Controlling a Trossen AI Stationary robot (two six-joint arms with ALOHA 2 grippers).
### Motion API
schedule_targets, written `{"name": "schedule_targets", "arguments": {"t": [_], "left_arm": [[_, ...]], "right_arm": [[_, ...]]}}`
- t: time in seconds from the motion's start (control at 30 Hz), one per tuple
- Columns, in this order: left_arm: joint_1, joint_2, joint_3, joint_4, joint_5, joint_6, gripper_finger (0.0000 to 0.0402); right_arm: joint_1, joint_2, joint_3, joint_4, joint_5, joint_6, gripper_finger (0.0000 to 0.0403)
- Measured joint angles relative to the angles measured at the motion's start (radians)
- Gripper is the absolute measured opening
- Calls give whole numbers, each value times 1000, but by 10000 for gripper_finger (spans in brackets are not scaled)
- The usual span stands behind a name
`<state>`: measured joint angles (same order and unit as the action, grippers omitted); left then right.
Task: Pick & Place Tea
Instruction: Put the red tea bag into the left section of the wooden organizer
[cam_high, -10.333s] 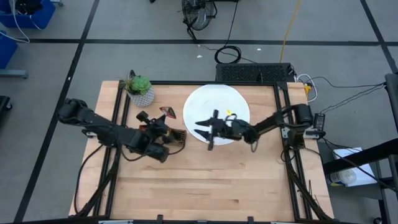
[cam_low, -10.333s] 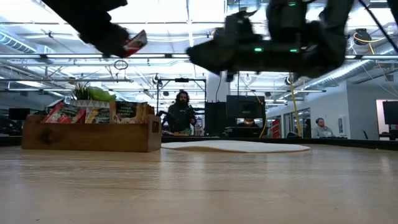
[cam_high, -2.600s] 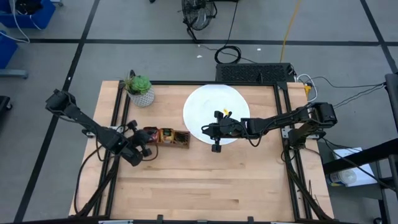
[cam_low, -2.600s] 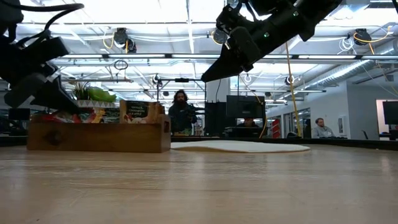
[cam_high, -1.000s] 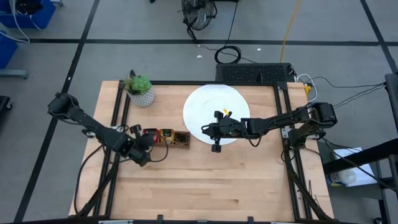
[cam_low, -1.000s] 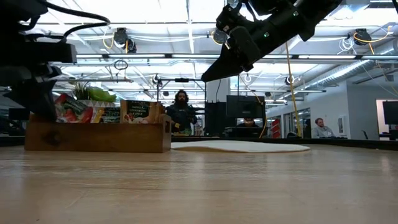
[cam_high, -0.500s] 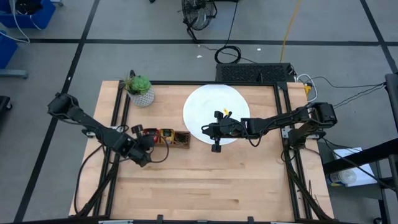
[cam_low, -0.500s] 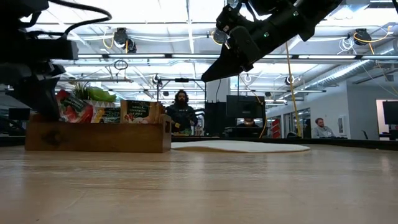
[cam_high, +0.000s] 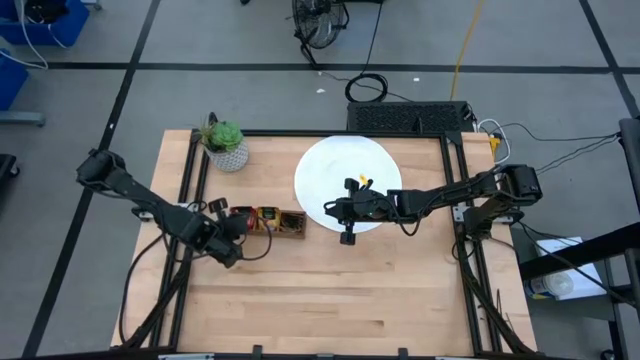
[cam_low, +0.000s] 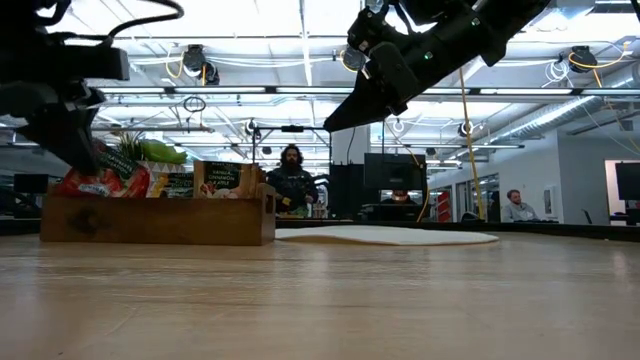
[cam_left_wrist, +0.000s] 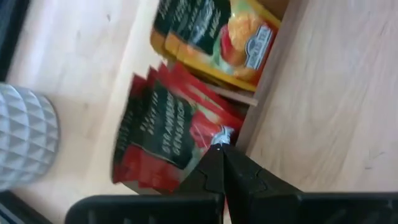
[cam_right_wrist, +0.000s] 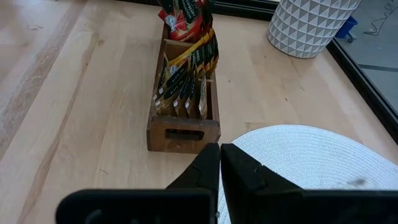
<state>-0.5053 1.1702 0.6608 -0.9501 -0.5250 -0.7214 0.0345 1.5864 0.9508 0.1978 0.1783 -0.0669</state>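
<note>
The tea sachets (cam_high: 262, 216) stand upright in a long wooden tray (cam_high: 287, 226) left of the white disc (cam_high: 345, 160): red ones (cam_left_wrist: 168, 130) at the tray's left end, then orange-yellow (cam_left_wrist: 217, 37), then dark ones (cam_right_wrist: 183, 87). No sachet lies on the disc. My left gripper (cam_high: 226, 224) is shut at the tray's left end, over the red sachets (cam_low: 95, 182). My right gripper (cam_high: 346, 216) hangs shut above the disc's near edge (cam_right_wrist: 298, 162), touching nothing. My left gripper's shut fingertips (cam_left_wrist: 219, 155) meet the silvery upper corner (cam_left_wrist: 222, 133) of the frontmost red sachet, slanting down from the table's left side. Whether that corner is pinched or only touched, I cannot tell. The sachet stands tilted in the tray's end compartment.
A small green potted plant (cam_high: 226, 143) in a white faceted pot (cam_right_wrist: 311, 25) stands behind the tray at the far left. Black frame rails (cam_high: 195, 190) run along the table's sides. The near half of the table (cam_high: 340, 300) is bare wood. A person (cam_low: 290, 180) stands far behind.
My left gripper has come down over the tray's left end, still shut. The red sachets beneath it now lean lower toward the table's left.
</note>
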Motion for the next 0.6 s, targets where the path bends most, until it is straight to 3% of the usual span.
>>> {"name": "schedule_targets", "arguments": {"t": [0.37, 0.6], "left_arm": [[1, 0, -92, 17, 36, -107, 5], [2, 0, -113, 20, -7, -112, 6]], "right_arm": [[0, 0, 0, 0, 0, -1, 6], [0, 0, 0, 0, 0, -5, 6]]}}
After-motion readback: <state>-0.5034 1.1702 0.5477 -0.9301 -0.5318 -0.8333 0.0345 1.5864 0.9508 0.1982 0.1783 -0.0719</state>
